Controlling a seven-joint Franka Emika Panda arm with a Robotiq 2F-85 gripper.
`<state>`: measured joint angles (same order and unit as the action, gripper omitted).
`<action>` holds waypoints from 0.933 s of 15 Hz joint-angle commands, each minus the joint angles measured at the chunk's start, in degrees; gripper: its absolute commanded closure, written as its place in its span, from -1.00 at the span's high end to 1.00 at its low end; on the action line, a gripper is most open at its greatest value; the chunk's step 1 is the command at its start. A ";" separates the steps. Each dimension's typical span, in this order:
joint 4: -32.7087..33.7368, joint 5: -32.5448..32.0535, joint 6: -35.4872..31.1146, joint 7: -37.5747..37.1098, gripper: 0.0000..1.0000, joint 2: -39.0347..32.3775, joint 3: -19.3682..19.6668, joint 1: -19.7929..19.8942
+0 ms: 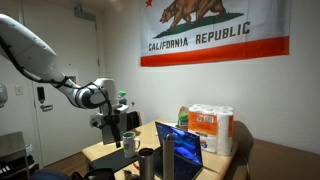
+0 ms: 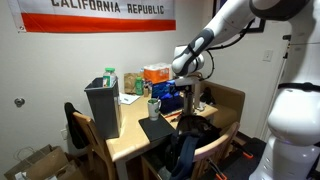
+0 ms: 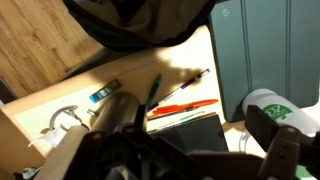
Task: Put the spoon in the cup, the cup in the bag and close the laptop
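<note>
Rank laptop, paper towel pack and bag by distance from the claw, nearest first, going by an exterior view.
In an exterior view:
1. laptop, right beside the claw.
2. paper towel pack, behind the laptop, toward the back end of the table.
3. bag, farthest, upright at the opposite edge.

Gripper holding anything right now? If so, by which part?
No. The gripper is wide open, and its jaws are empty in the wrist view.
</note>
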<state>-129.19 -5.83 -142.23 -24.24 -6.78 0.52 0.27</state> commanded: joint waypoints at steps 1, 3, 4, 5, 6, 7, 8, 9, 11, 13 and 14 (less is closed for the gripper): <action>5.31 -3.17 -2.66 -4.92 1.00 -8.46 3.13 -0.61; 6.65 -3.54 -3.31 -6.01 1.00 -11.76 5.13 -1.18; 6.94 -3.52 -3.78 -5.97 1.00 -13.20 6.00 -1.45; 7.26 -3.26 -3.98 -5.96 1.00 -14.41 6.73 -1.72; 7.30 -3.19 -4.23 -6.11 1.00 -15.50 7.42 -2.09; 7.37 -2.82 -4.29 -6.13 1.00 -16.38 7.90 -2.38; 7.40 -2.76 -4.34 -6.16 1.00 -17.15 8.31 -2.78; 7.39 -2.82 -4.58 -6.42 1.00 -17.82 8.72 -3.26; 7.25 -2.98 -5.36 -7.08 1.00 -18.83 9.45 -4.37; 7.10 -3.24 -6.99 -8.45 1.00 -19.81 10.32 -5.68; 7.18 -3.71 -8.20 -9.21 1.00 -20.46 10.99 -6.55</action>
<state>-122.46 -8.26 -147.58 -30.16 -25.71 9.42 -3.64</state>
